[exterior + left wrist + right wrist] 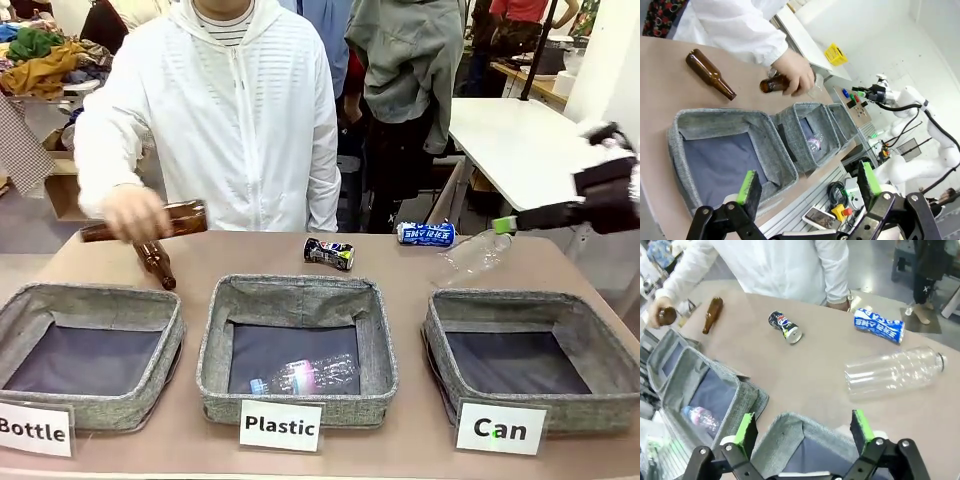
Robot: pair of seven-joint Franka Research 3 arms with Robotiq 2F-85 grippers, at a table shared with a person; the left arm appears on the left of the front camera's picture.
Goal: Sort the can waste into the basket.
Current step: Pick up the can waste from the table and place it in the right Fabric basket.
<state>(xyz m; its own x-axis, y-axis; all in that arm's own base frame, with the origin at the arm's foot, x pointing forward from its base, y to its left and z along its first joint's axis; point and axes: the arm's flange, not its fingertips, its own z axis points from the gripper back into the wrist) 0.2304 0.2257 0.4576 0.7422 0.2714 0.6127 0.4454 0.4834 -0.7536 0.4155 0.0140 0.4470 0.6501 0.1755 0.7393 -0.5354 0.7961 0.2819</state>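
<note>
Right hand (508, 224): spread wide, and nothing is gripped between the green pads. It is seen reaching in from 3 o'clock, raised over the bench (250, 262) at 12 o'clock of the Can basket (520, 299). In its own wrist view (803, 427) the grey rim of the Can basket (785, 432) is seen right below the fingers.
Left hand (807, 182): spread wide too, nothing pinched. It is held off to the side of the Bottle basket (680, 135).
Blue-and-white can (426, 234): laid on its side on the bench at 11 o'clock of the Can basket, outside it and touched by neither hand.
Crushed can (329, 253): down on the bench at 12 o'clock of the Plastic basket (300, 291), well apart from the right hand.
Can basket: grey fabric with dark lining; a white card (500, 428) marked "Can" is propped at its 6 o'clock.
Clear bottle (475, 255): laid on the bench between the blue-and-white can and the Can basket's far rim.
Person's hand (135, 213): closed round a brown bottle (185, 217) at 12 o'clock of the Bottle basket. A second brown bottle (157, 263) is laid on the bench just beneath it.
</note>
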